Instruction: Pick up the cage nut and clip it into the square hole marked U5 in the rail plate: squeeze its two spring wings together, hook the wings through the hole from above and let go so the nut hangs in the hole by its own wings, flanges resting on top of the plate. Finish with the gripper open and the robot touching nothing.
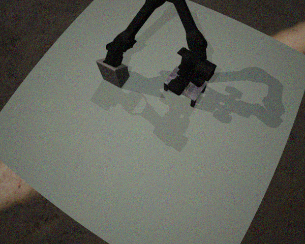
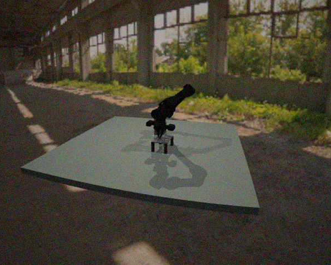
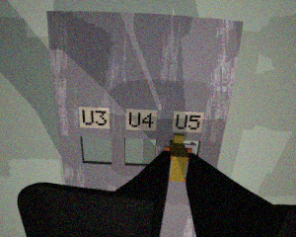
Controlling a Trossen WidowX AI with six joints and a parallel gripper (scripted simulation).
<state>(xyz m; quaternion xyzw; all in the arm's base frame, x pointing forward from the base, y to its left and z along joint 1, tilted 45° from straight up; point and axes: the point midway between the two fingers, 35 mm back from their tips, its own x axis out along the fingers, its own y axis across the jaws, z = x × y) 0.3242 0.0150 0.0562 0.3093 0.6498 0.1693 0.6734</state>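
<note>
My gripper (image 3: 177, 158) (image 2: 160, 138) is shut on the cage nut (image 3: 178, 171), a small yellow piece with orange edges between the fingertips in the wrist view. The rail plate (image 3: 84, 59) (image 1: 192, 91) is grey and scuffed and stands on short dark legs. The fingertips and nut are over the square hole marked U5 (image 3: 188, 121) and cover most of it; a sliver of the hole shows at their right. How deep the nut's wings sit in the hole is hidden. In the top view the arm hides the fingertips and nut.
The square holes beside the labels U3 (image 3: 94, 118) and U4 (image 3: 141, 119) lie left of U5 and show no nut. The arm's grey base block (image 1: 112, 74) stands on the pale table (image 1: 121, 170) (image 2: 102, 171). The arm's shadows fall across the plate and table.
</note>
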